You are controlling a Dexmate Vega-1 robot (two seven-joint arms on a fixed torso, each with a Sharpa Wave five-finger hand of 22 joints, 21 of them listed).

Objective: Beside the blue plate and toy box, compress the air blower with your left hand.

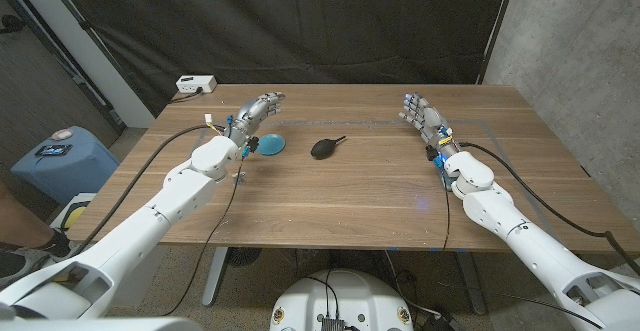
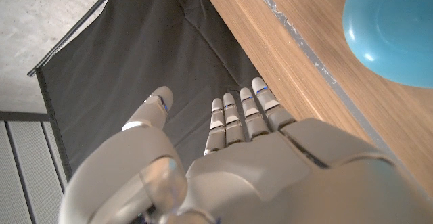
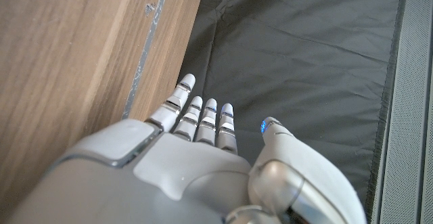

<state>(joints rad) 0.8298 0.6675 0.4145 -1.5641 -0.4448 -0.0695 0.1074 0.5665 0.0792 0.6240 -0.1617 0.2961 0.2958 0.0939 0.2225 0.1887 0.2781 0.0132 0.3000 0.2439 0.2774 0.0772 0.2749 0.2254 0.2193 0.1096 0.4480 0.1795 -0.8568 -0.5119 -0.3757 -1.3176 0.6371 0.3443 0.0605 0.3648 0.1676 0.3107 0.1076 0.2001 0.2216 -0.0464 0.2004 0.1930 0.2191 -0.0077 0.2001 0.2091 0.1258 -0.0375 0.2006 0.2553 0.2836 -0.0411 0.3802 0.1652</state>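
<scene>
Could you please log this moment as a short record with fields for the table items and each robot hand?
surface: wooden table
air blower: black air blower, lying mid-table, untouched
plate: blue plate, left of the blower, apart from it
left robot hand: left robot hand, fingers extended, empty, behind the plate
right robot hand: right robot hand, fingers extended, empty
on table: white power strip

Black air blower (image 1: pixel 326 147) mid-table, blue plate (image 1: pixel 270 145) beside left hand (image 1: pixel 257 106), right hand (image 1: pixel 421 114) apparently empty
</scene>
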